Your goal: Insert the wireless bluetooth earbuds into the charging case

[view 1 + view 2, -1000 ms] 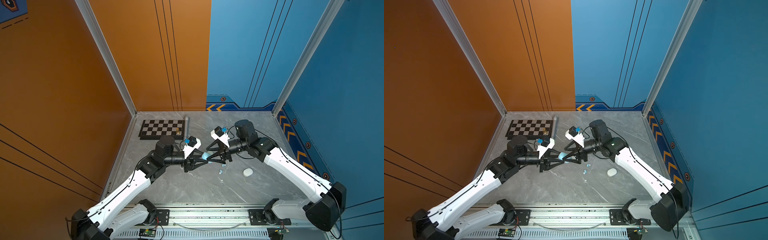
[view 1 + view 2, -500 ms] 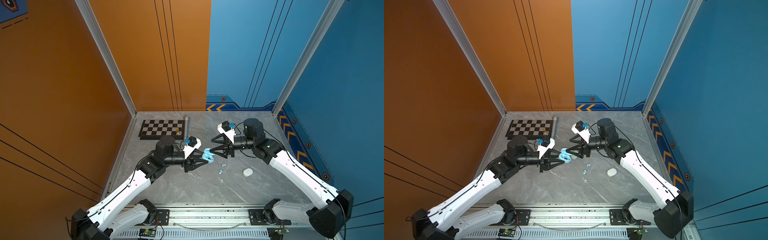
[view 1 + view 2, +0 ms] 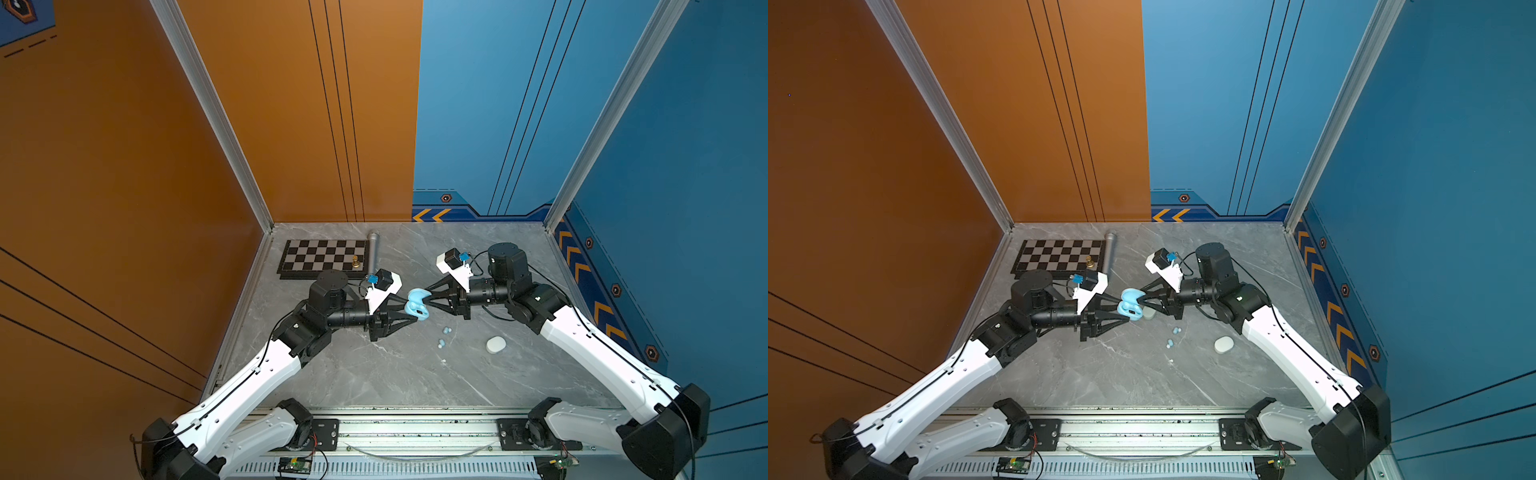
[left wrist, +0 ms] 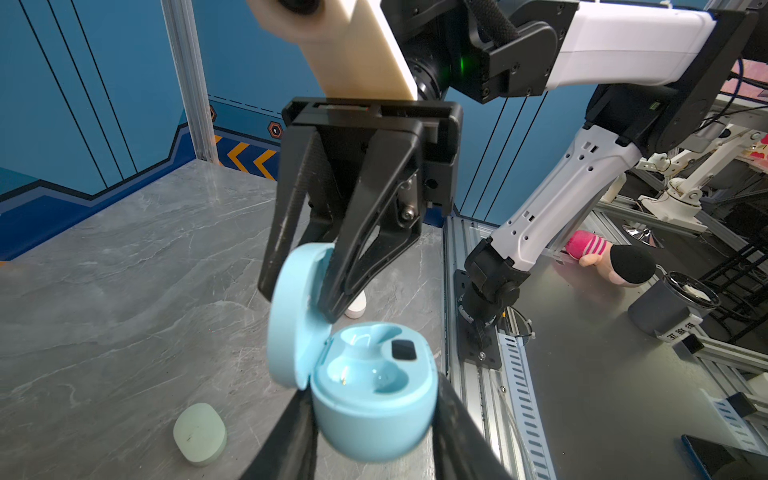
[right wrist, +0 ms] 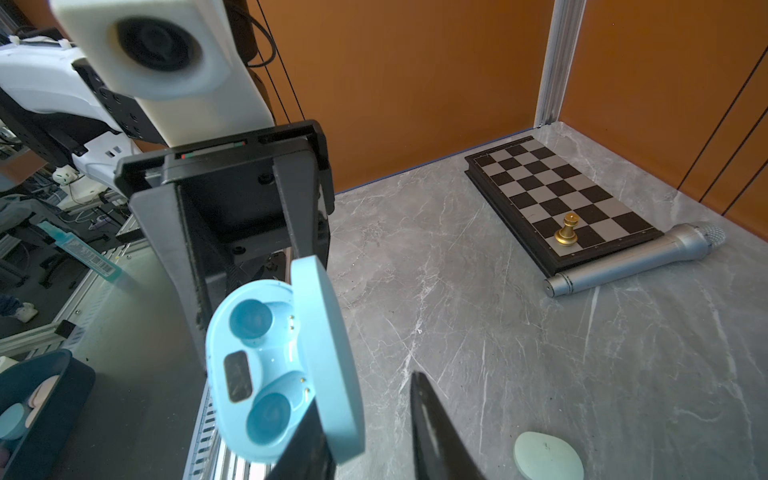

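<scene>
While the left gripper [image 3: 409, 313] clamps the base of the pale blue charging case [image 3: 417, 312] mid-table, seemingly lifted off the marble table [image 3: 374, 374], the right gripper [image 3: 428, 300] noses in from the right at the raised lid [image 3: 417, 295]. Both top views agree on that. The earbuds [image 3: 445, 330] lie loose on the stone, just right of the case and nearer, between it and a closed white case [image 3: 496, 344]. So my call: case open, nothing inserted, every bud left to go. How many buds there are, I can't count; they're specks. A mint case [image 3: 1148, 313] peeks out under the right gripper in a top view and shows in both wrist views.

Over to the left wrist view: both wells [image 4: 361, 376] sit bare and glossy. The left fingers [image 4: 291, 440] hug the base, their tips in view. The right fingers straddle the lid, one outside, one inside.

Right wrist view now: the wells are empty again, and one right finger [image 5: 436, 432] stands apart from the lid's outer face. Pinched or merely bracketed, I cannot tell. No buds show in either wrist view.
</scene>
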`<action>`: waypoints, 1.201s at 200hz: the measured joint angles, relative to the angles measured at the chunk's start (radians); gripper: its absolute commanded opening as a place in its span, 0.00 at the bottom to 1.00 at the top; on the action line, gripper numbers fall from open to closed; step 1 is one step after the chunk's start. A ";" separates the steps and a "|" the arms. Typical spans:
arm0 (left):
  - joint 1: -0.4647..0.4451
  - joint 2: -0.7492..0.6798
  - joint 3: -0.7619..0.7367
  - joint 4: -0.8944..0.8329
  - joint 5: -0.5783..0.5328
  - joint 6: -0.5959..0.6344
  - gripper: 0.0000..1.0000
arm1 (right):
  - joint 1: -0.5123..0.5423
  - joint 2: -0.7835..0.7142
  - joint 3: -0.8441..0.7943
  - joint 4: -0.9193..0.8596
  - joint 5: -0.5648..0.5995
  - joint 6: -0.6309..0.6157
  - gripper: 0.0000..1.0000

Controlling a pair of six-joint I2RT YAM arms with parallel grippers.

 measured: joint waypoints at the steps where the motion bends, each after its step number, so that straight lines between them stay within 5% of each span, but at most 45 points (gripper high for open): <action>1: 0.000 0.000 0.000 0.000 -0.002 -0.001 0.00 | 0.000 0.000 0.000 0.000 -0.002 0.004 0.18; 42: -0.001 0.013 0.006 0.017 -0.006 -0.031 0.00 | 0.001 -0.013 -0.004 0.001 0.001 -0.014 0.00; 67: -0.004 0.015 0.012 0.021 -0.006 -0.046 0.06 | 0.001 -0.024 -0.004 0.001 0.010 -0.018 0.00; 104: -0.005 0.010 0.012 0.031 -0.030 -0.068 0.75 | 0.004 -0.046 -0.011 0.008 0.045 -0.033 0.00; 132: -0.002 -0.032 0.011 0.025 -0.069 -0.069 0.90 | 0.004 -0.072 -0.019 0.006 0.094 -0.063 0.00; 168: 0.016 -0.074 0.039 -0.025 -0.117 -0.040 0.88 | 0.023 -0.085 -0.018 -0.028 0.161 -0.127 0.00; 181: 0.017 -0.069 0.075 -0.061 -0.137 -0.016 0.76 | 0.041 -0.085 -0.018 -0.050 0.183 -0.150 0.00; 240: -0.032 0.027 0.249 -0.243 -0.212 0.179 0.57 | 0.104 -0.085 -0.005 -0.082 0.244 -0.195 0.00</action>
